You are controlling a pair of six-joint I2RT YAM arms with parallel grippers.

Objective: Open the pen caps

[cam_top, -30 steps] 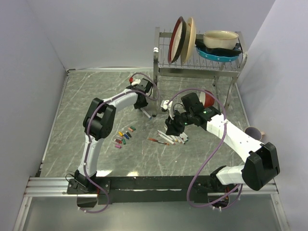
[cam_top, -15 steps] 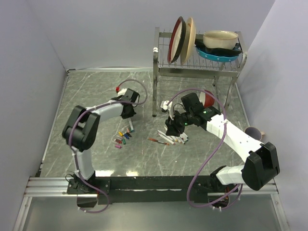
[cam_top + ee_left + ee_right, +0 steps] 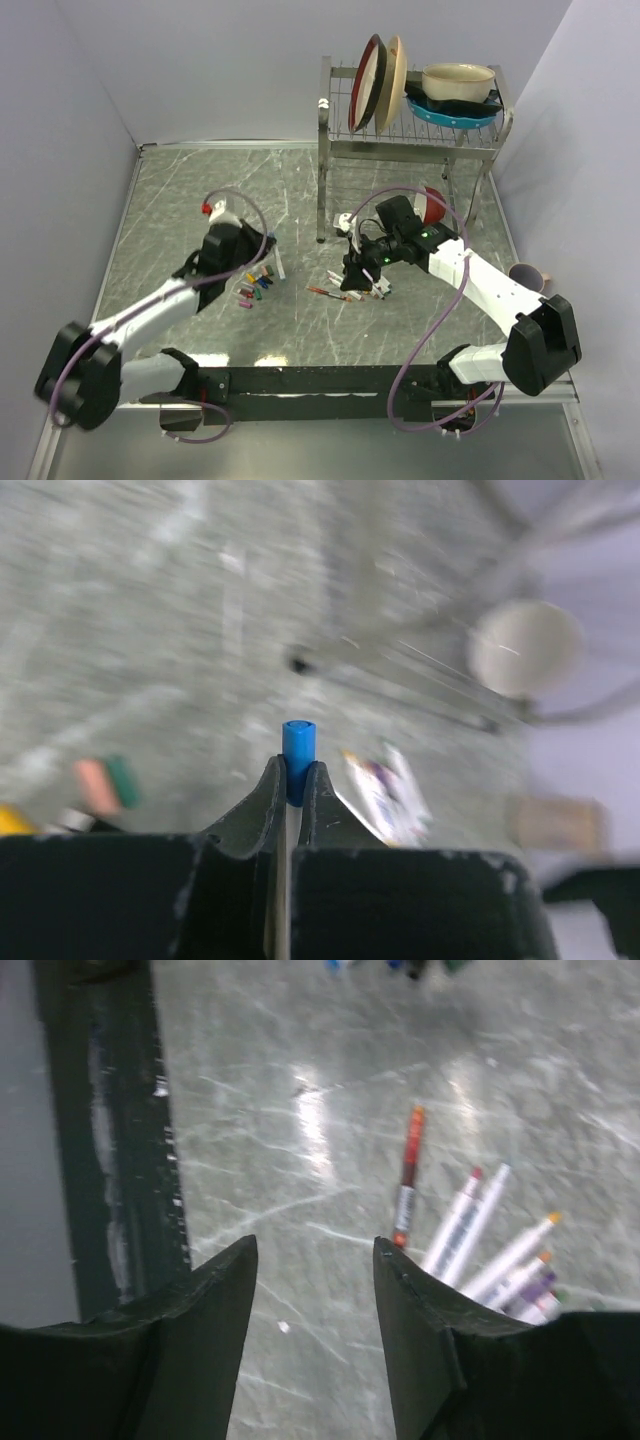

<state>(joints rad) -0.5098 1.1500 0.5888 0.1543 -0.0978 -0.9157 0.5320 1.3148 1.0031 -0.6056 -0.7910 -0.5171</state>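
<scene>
Pinching a white pen with a blue cap (image 3: 298, 742), the left gripper (image 3: 297, 770) had swung beside the loose coloured caps (image 3: 258, 285), probably to drop it there; the right gripper (image 3: 315, 1245) hung spread to their right.

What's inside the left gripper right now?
The left gripper pinches a blue-capped pen, its tip poking out on top. A pale barrel sliver shows below; the rest is covered by the gripper.

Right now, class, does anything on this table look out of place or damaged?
No damage or spill shows. One orange-ended pen lies by itself, apart from the fanned bunch of pens; the loose pen caps sit in a small cluster.
</scene>
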